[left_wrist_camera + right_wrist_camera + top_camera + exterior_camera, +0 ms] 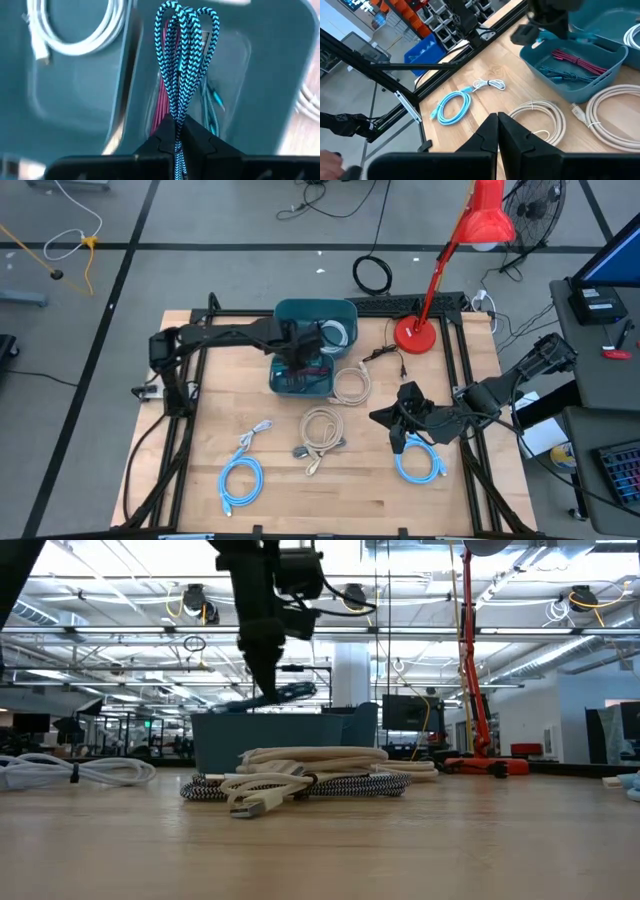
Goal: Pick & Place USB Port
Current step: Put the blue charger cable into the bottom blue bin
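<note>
Gripping a blue-and-black braided cable point(182, 60), our left gripper point(303, 352) is hovering over the teal bin point(345, 312) from above. The cable is dangling above the bin. Wrist-on, we are judging placement underway; next, releasing. Our right gripper point(408, 416) is waiting shut and empty.

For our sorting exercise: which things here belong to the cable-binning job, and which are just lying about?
Job:
- left tool, shut on blue-and-black braided cable
- teal plastic bin
- cream coiled cables
- light blue coiled cable

Lying about:
- red desk lamp
- right tool, idle
</note>
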{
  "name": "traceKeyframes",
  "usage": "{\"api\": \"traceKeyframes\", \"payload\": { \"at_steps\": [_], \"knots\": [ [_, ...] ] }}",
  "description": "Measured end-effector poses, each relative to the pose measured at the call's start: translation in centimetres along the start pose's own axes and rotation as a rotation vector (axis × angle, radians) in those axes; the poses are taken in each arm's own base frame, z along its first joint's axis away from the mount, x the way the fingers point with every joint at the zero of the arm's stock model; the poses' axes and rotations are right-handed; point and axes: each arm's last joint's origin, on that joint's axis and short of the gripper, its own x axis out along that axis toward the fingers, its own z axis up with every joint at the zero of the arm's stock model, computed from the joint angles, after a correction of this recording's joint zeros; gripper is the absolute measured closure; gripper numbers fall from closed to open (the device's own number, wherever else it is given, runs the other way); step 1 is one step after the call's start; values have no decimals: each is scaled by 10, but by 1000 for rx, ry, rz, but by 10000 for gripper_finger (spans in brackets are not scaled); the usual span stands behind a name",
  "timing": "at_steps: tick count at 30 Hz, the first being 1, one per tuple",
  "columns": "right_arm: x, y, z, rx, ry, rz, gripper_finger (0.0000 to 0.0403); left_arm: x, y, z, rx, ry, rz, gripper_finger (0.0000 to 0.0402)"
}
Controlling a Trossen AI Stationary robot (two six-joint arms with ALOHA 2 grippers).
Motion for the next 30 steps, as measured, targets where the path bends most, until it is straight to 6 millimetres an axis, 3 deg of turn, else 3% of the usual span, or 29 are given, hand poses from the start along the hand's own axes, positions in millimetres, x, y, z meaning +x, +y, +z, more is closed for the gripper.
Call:
{"api": "traceKeyframes", "payload": {
  "at_steps": [15,21,30],
  "knots": [
    [0,0,0,23,0,-4,403,74,-25,10,145,125,-55,393],
    [0,0,0,26,1,-4,403,85,-21,9,164,167,59,393],
    [0,0,-1,24,13,3,403,83,-24,10,117,158,27,360]
  ]
}}
